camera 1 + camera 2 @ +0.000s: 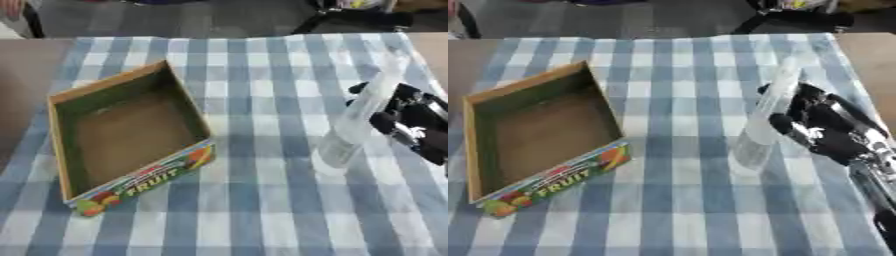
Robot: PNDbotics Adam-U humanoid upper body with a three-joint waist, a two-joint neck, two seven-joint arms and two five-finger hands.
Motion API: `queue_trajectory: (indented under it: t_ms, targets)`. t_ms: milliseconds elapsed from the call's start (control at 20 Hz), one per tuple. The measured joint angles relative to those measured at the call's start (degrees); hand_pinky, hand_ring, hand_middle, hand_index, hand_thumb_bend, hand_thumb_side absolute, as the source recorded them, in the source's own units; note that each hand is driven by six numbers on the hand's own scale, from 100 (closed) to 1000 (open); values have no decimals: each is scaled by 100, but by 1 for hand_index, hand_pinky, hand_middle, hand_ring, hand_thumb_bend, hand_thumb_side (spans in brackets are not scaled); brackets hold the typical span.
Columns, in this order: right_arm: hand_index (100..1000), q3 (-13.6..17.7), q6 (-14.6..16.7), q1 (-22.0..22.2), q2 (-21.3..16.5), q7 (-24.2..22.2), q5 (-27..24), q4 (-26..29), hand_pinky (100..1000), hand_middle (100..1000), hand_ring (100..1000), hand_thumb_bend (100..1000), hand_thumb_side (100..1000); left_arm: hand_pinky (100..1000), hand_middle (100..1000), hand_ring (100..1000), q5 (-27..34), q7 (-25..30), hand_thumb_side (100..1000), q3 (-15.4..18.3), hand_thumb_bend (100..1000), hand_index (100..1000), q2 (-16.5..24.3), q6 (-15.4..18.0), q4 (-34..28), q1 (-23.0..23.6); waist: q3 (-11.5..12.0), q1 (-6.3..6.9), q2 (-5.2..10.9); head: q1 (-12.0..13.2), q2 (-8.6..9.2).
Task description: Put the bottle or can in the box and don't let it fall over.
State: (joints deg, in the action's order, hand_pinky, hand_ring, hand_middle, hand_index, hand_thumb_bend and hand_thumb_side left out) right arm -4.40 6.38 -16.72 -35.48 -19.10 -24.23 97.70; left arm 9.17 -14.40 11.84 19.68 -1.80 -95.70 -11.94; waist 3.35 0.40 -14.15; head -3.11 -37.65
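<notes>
A clear plastic bottle [363,110] stands to the right of the middle of the checked cloth. It stands upright, with its base low over or on the cloth. My right hand [826,126] comes in from the right, and its black fingers and thumb curl round the bottle's middle. The cardboard box [147,182] lies at the left, open on top and empty, with a "FRUIT" label on its near wall. A stretch of cloth lies between the box and the bottle. My left hand does not show.
The blue and white checked cloth [254,210] covers the table. Bare brown tabletop [26,65] shows at the left and at the far right corner. Dark objects [350,17] lie beyond the table's far edge.
</notes>
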Motion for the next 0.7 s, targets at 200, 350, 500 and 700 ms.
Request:
queue_trajectory:
  t_ms: [200, 350, 500, 700]
  targets:
    - [818, -40, -32, -59, 50, -29, 43, -4, 761, 826, 817, 368, 347, 866, 699, 520, 11, 3, 540, 0, 757, 775, 0, 0, 0, -5, 16, 0, -4, -3, 4]
    - [816, -80, -56, -123, 94, -53, 81, -5, 762, 825, 817, 366, 346, 866, 699, 520, 13, 6, 540, -1, 757, 775, 0, -1, 0, -12, 21, 0, -8, -6, 16]
    - [816, -97, -72, -147, 104, -70, 109, -6, 762, 825, 817, 366, 346, 866, 699, 520, 14, 12, 540, -1, 757, 775, 0, -6, 0, -13, 22, 0, -19, -6, 28]
    - [799, -132, -95, -203, 150, -90, 132, -24, 759, 811, 814, 365, 321, 866, 700, 521, 17, 32, 541, -2, 754, 776, 0, -11, 0, -17, 27, 0, -25, -7, 44]
